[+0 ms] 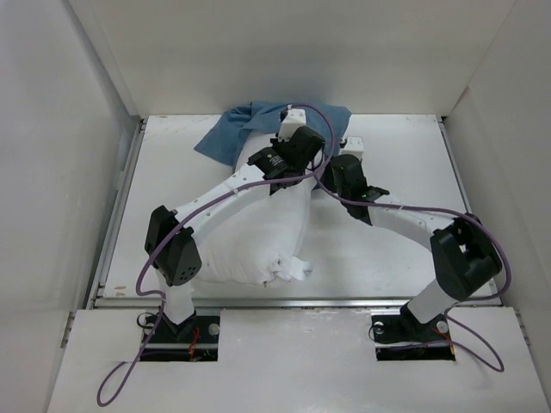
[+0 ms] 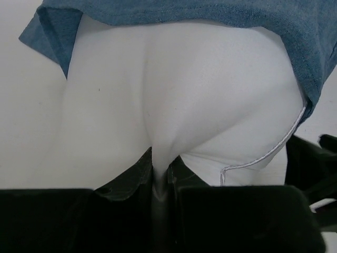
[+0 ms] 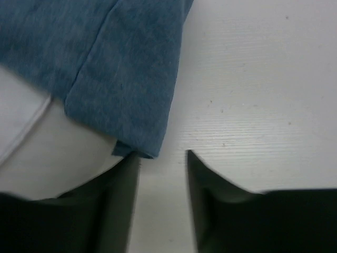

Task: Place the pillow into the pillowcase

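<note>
counter: flat white matte counter, fine grain, a few tiny dark specks | surround: plain white panel walls left, back, right | near edge: thin silvery metal strip, beyond it a white ledge

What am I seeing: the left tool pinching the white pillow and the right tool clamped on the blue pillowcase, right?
The left tool does pinch the pillow, but the right tool is open, holding nothing, beside the pillowcase corner, as the right wrist view shows.
</note>
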